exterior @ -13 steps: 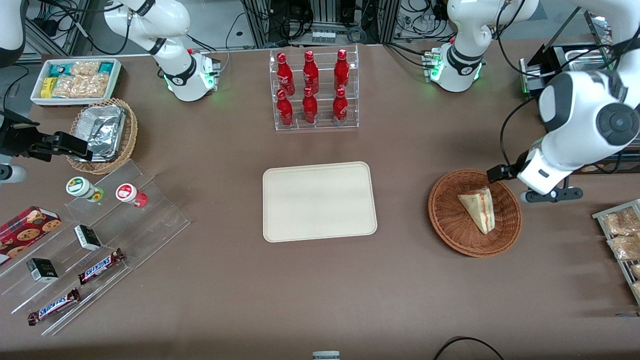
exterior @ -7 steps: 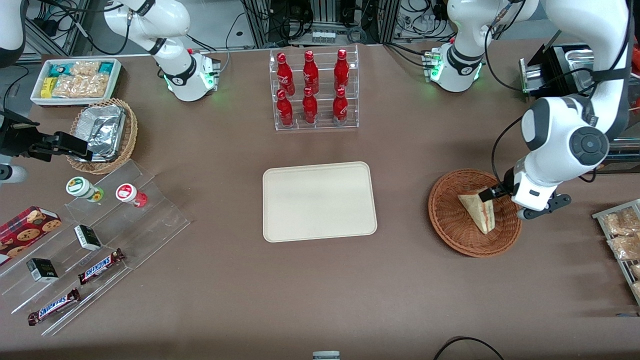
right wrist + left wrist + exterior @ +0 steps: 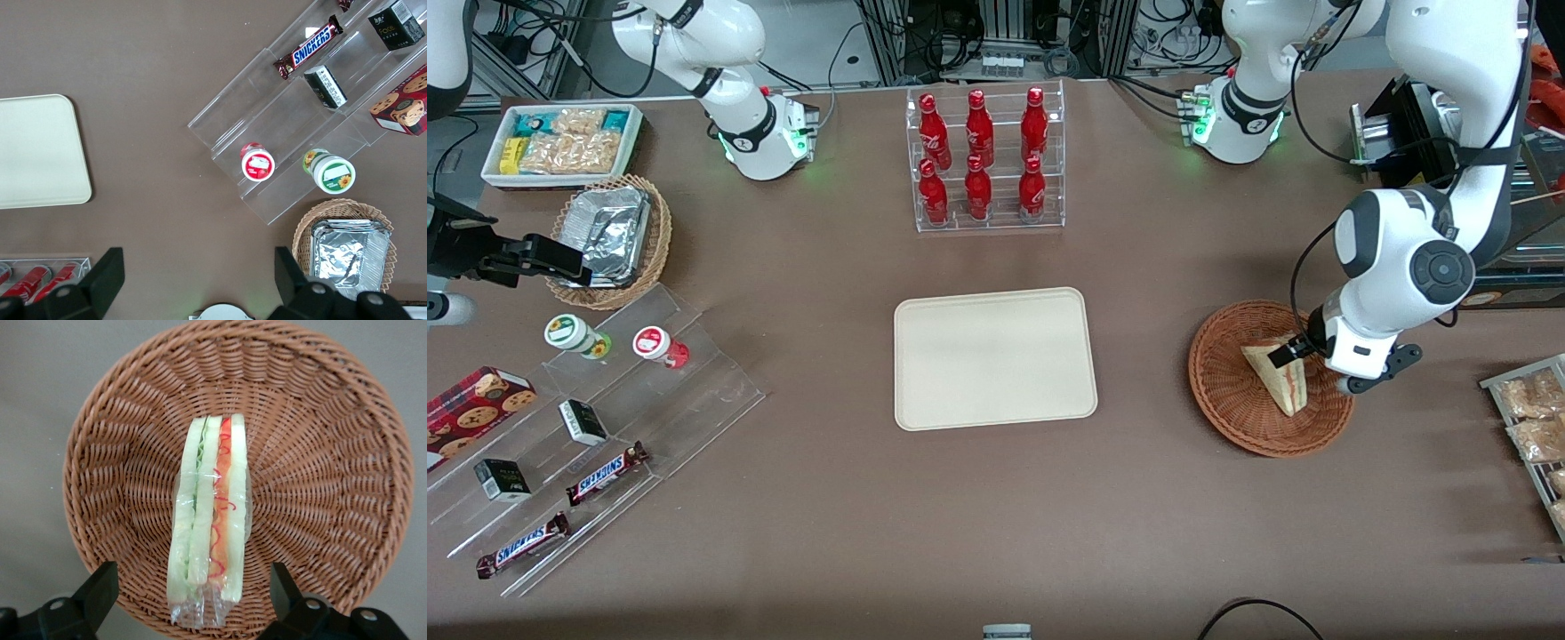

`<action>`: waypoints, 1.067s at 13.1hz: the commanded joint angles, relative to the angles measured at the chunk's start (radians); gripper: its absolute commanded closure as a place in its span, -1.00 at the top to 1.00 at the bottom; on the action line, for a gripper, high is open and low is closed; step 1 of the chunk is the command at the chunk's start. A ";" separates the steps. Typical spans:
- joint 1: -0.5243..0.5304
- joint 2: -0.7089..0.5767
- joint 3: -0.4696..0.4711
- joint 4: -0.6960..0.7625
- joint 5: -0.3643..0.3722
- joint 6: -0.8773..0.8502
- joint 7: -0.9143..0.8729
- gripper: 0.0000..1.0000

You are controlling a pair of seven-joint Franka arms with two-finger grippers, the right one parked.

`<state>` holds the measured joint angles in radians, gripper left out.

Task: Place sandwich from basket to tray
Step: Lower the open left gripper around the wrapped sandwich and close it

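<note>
Down and inward comes the gripper (image 3: 190, 597), now low over the basket (image 3: 1227, 400). Sandwich (image 3: 208, 520) lies on edge inside, between wide-spread fingers (image 3: 97, 593) touching nothing. Risk: slick wrap could let the wedge tip or slide if they close off-centre. Tray (image 3: 925, 409) waits bare.

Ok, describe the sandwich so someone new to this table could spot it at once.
Find the cream tray at the table's middle, then look toward the working arm's end for the round reddish-brown wicker basket. The sandwich lies in it, under the open gripper: a clear-wrapped pale bread wedge with red and green filling stripes, the basket's only item.
</note>
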<state>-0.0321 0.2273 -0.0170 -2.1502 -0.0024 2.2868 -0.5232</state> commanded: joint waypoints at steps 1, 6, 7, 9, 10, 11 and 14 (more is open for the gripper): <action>-0.005 0.023 -0.003 -0.011 0.001 0.025 -0.018 1.00; -0.009 0.052 -0.003 -0.037 0.001 0.074 -0.018 0.85; -0.009 0.050 -0.003 -0.039 0.001 0.071 -0.017 -0.15; -0.009 0.041 -0.003 -0.036 0.001 0.059 -0.005 -1.00; -0.009 0.029 -0.003 -0.030 0.004 0.040 -0.001 -1.00; -0.011 0.014 -0.003 -0.019 0.004 0.011 0.000 -1.00; -0.020 -0.012 -0.014 0.079 0.005 -0.148 -0.001 -1.00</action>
<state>-0.0411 0.2526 -0.0248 -2.1243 -0.0023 2.2359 -0.5224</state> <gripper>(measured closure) 0.665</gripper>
